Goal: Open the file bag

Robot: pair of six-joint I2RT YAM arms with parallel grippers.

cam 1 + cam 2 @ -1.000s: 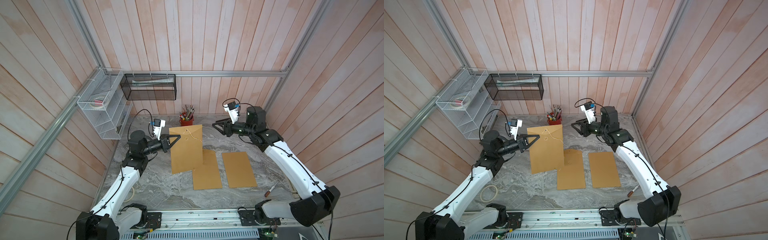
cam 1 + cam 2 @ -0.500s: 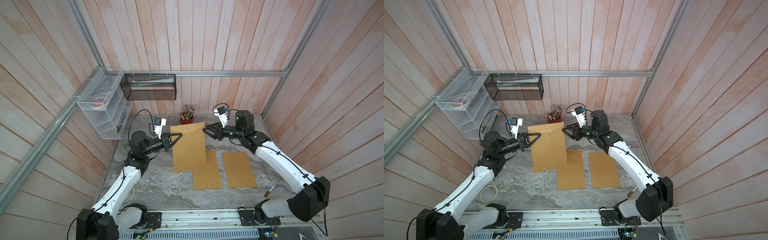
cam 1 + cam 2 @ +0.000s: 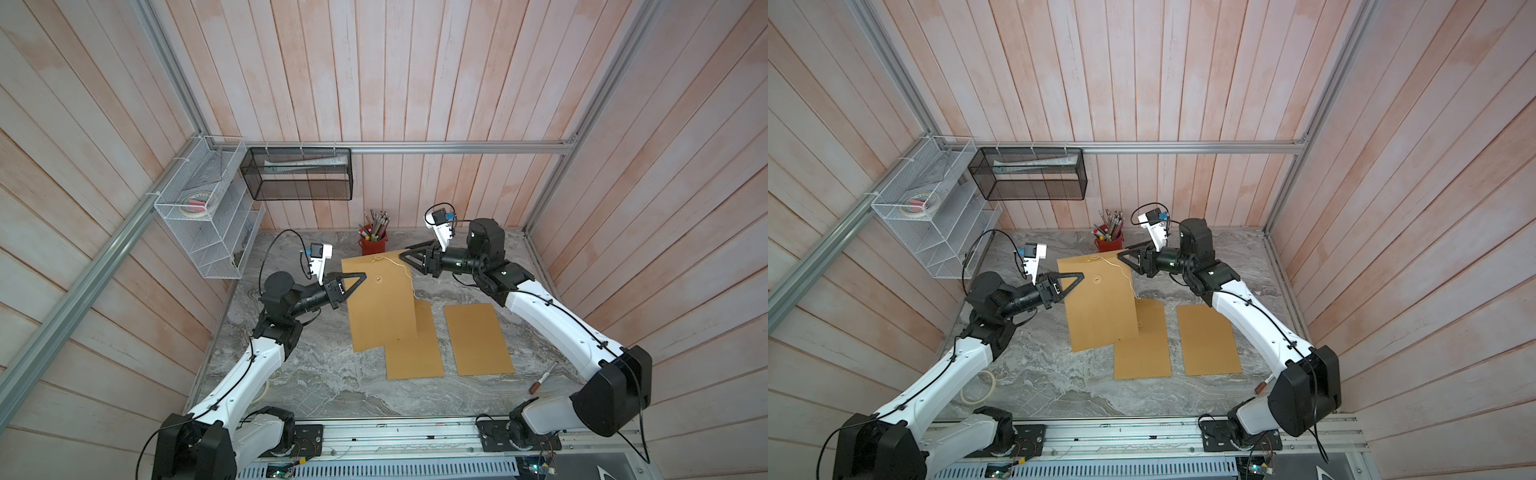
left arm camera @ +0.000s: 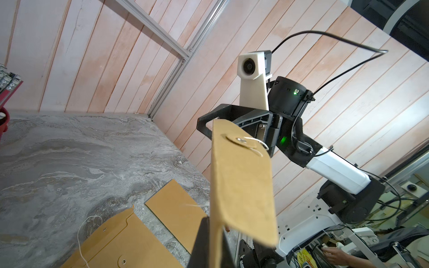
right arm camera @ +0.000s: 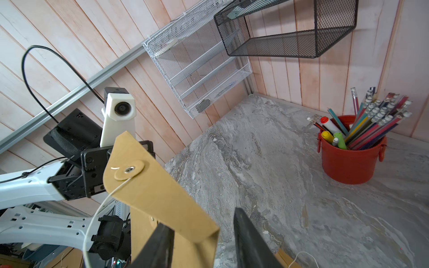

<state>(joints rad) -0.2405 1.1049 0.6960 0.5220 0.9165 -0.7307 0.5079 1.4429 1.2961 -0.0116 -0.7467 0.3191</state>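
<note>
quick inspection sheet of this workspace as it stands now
surface: grey marbled tabletop, no spills seen
job's things: file bag held upright, string hanging loose; two spare bags lie flat
clutter: red pen cup, marker, tape roll
grippers: left gripper shut on the file bag's edge; right gripper open around its flap corner
cables: wrist cables loop clear of the bag
surroundings: wood walls, white wire rack, black mesh basket

Grey marbled tabletop [image 3: 324, 374]: flat file bag [image 3: 415, 357] beside second file bag [image 3: 478, 338], red pen cup [image 3: 372, 249] at back, marker [image 3: 543, 379], probably a tape roll [image 3: 993, 384].
</note>
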